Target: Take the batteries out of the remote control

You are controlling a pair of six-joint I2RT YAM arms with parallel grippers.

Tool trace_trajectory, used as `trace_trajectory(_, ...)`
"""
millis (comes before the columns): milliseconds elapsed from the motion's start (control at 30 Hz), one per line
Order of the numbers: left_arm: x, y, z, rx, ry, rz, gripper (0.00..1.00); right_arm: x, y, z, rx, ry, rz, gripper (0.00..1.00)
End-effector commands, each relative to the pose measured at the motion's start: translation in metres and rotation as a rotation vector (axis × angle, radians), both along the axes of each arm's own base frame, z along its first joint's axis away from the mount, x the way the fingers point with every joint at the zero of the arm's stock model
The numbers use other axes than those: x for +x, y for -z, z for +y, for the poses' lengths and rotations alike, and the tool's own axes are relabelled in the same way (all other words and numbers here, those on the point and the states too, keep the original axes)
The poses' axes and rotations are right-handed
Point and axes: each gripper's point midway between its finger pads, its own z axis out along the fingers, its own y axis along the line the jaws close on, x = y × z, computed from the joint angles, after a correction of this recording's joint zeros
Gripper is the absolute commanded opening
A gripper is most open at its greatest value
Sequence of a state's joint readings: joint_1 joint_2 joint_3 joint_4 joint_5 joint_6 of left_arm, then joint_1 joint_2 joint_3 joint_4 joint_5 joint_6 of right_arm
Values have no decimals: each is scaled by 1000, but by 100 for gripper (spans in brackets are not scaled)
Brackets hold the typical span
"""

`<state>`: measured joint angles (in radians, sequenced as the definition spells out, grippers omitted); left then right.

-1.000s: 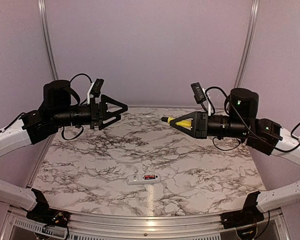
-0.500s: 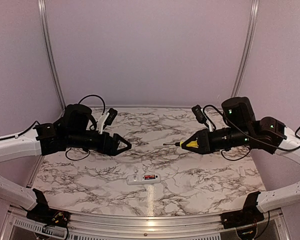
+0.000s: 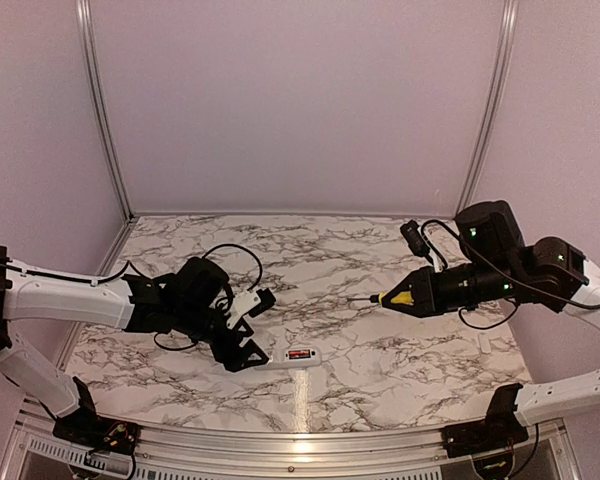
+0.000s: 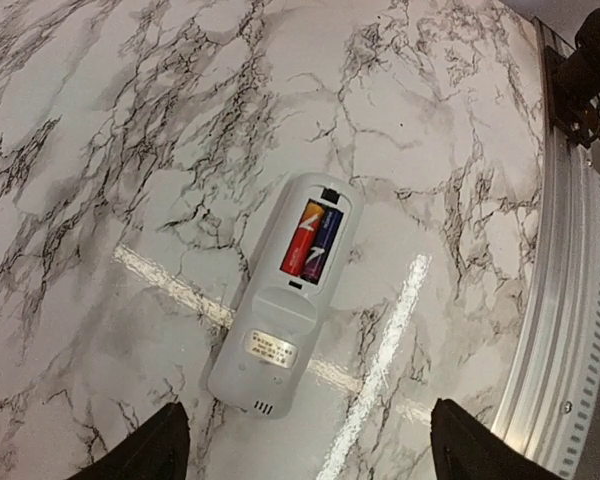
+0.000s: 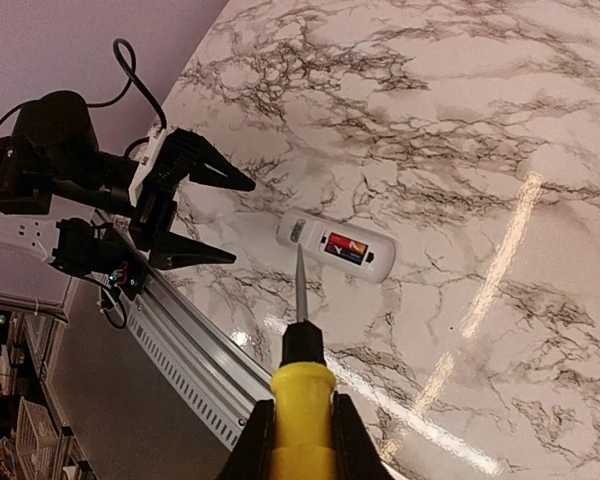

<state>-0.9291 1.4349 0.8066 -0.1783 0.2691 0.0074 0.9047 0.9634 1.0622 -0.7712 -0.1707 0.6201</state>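
Batteries (image 4: 311,240) sit side by side in the uncovered recess, neither one out yet, so I read this as the approach before the first pry. The remote control (image 3: 287,356) lies back-up on the marble table (image 3: 400,250), near the front rail. Left gripper (image 5: 240,222) hovers low just beside the handset's label end, fingers spread wide and holding nothing. Right gripper (image 3: 417,298) is clamped on the yellow-handled screwdriver (image 5: 301,395), tip aimed at the handset but well apart from it. Next move, I'd say: left steadies the body, right brings the blade under a cell's end and levers gently.
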Motion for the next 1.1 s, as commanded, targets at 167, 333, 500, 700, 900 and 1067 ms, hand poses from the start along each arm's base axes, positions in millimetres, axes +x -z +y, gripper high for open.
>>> trace_trajectory(167,6,38,-6,186,243,-173,85,2,3,-12,-24,46,-4,0)
trace_trajectory(333,10,55,-9,237,297,-186,84,5,6,-10,-39,49,-5,0)
trace_trajectory(500,11,66,-13,258,350,-204,78,8,8,-6,-59,40,0,0)
trace_trajectory(700,11,80,-17,280,394,-193,73,11,10,-2,-81,25,1,0)
trace_trajectory(900,12,93,-22,294,399,-172,62,16,12,6,-100,0,0,0)
trace_trajectory(1067,6,97,-26,298,430,-153,39,20,12,13,-112,-19,-5,0)
